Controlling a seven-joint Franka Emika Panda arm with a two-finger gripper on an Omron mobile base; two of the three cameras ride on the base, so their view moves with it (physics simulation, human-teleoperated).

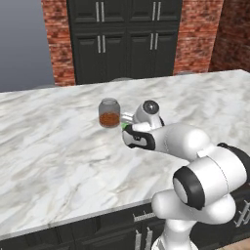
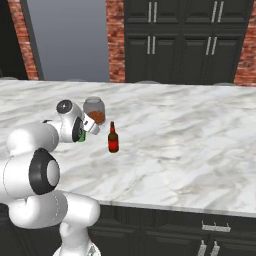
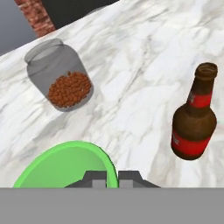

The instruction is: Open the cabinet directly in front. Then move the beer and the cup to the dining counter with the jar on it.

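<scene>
Counter [image 3: 144,52]: cup [image 3: 65,168] in closed jaws

We see our glossy white arm [image 1: 195,161] with rounded segments, black joint bands, and small dark fingertips [image 3: 95,178].

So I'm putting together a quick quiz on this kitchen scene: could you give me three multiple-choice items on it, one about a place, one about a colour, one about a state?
1. Where does the beer stand?
A. on the dining counter
B. in the cabinet
C. on the floor

2. What colour is the cup?
A. white
B. green
C. red

3. How is the gripper?
A. wide open
B. shut on the cup's rim
C. shut on the jar

Key: 1 A, it stands upright on the dining counter, right of the jar. 2 B, the hand view shows a bright green rim. 3 B, the fingertips pinch that rim.
</scene>
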